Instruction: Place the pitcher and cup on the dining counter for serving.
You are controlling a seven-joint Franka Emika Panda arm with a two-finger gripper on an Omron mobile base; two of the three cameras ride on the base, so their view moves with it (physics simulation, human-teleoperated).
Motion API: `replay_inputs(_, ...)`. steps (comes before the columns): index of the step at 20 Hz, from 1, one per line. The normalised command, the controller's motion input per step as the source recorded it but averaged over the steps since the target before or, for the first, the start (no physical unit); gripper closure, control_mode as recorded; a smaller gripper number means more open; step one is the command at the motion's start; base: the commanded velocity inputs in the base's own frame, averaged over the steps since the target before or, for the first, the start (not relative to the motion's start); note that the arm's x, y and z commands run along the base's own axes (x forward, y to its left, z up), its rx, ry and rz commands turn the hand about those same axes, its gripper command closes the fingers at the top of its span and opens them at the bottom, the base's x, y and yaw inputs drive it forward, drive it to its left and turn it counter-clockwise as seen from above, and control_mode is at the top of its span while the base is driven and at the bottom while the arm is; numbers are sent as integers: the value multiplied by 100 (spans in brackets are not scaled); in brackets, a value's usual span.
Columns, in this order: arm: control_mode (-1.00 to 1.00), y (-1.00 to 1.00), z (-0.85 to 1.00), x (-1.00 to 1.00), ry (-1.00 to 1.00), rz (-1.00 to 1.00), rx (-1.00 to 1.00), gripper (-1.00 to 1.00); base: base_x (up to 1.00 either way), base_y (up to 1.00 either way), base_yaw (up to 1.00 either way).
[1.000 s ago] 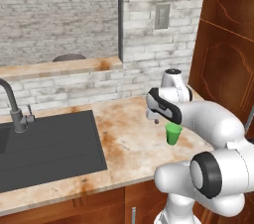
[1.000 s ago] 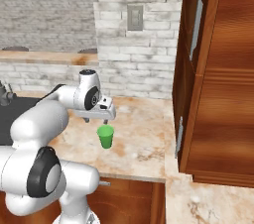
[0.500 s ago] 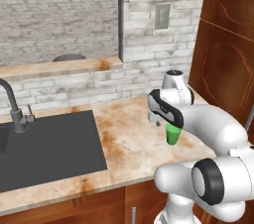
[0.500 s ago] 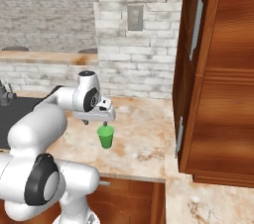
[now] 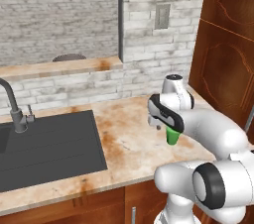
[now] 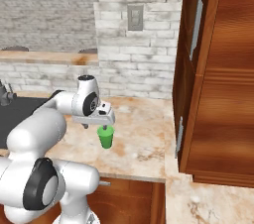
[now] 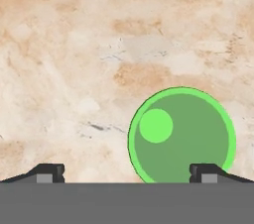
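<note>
Open claw (image 7: pixel 126 172) — above cup (image 7: pixel 181 136)

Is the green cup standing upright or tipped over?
Upright: the cup shows a round open rim from above and stands straight on the counter.

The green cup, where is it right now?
The green cup stands on the stone counter right of the black sink, directly under the open jaws.

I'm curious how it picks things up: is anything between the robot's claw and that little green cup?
Nothing visible. The open gripper hangs right above the cup, which stands alone on the bare stone counter, though off-centre toward one fingertip.
</note>
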Motion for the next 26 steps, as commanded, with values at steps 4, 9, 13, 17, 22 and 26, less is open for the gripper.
replay_inputs(4,-100,0,-30,16,0,0,-4,-100,0,0,0)
replay_inputs(9,-100,0,-29,12,0,0,-4,-100,0,0,0)
replay_inputs(13,-100,0,-27,14,0,1,-4,-100,0,0,0)
replay_inputs(17,-100,-1,-26,2,0,4,-2,-100,0,0,0)
replay_inputs(22,-100,-2,-28,0,1,6,-1,-100,0,0,0)
replay_inputs(26,-100,-2,-25,0,4,5,-1,100,0,0,0)
